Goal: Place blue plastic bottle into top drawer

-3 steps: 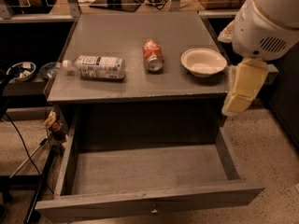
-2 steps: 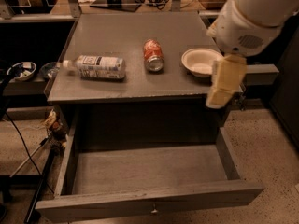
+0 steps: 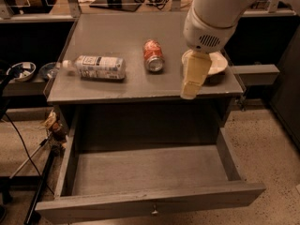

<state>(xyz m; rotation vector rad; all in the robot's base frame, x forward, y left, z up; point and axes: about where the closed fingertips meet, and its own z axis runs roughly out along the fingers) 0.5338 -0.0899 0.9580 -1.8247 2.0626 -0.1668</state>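
The blue plastic bottle (image 3: 96,67) lies on its side on the grey cabinet top (image 3: 117,36), cap to the left, near the left front. The top drawer (image 3: 150,172) is pulled out below, its grey inside bare, with a small metal knob (image 3: 154,212) on the front panel. My gripper (image 3: 190,90) hangs from the white arm above the cabinet top's front right, in front of the bowl and well right of the bottle. It holds nothing that I can see.
A red soda can (image 3: 153,56) lies on its side mid-top. A white bowl (image 3: 216,63) sits at the right, partly behind my arm. Bowls on a low shelf (image 3: 21,71) stand at the left. Cables and a stand leg (image 3: 40,191) are by the drawer's left side.
My arm and gripper have moved left, from beyond the cabinet's right edge to over its front right, in front of the bowl. The bottle, can and drawer have not moved.
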